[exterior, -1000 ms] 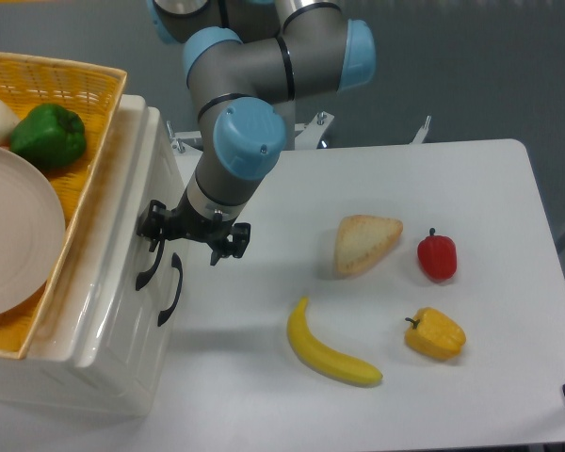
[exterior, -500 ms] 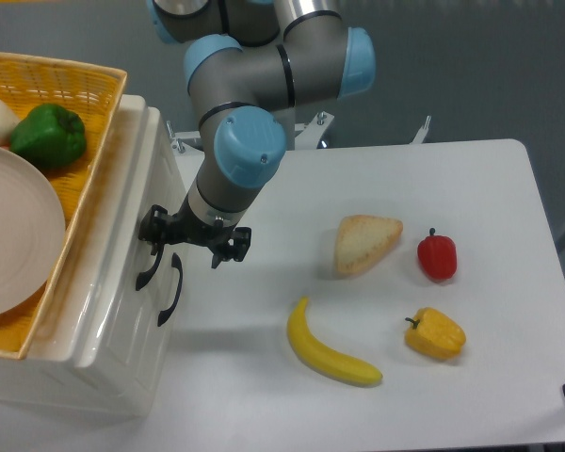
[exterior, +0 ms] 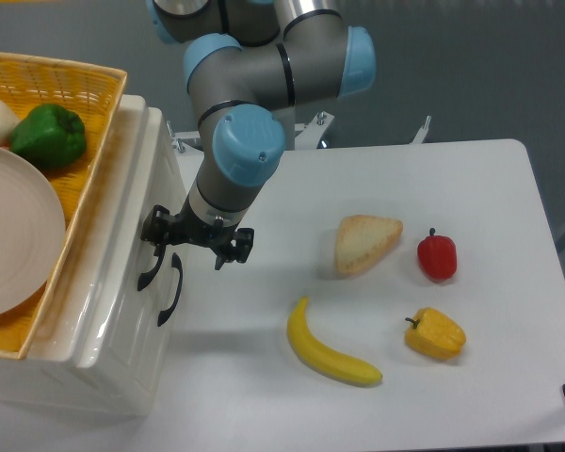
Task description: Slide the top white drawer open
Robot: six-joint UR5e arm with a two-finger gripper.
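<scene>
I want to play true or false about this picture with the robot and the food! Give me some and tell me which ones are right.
1. The banana lies on the table. True.
2. The green pepper is on the table. False: it sits in the yellow basket.
3. The gripper is by the white cabinet's black handles. True.
4. The red pepper touches the banana. False: they lie apart.
5. The bread is in the basket. False: it is on the table.

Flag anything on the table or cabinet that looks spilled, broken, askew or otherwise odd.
Nothing stands out. The banana, bread slice, red pepper and yellow pepper lie apart and intact on the table. The yellow basket sits level on the cabinet; both drawers look closed, the gripper beside the handles.
</scene>
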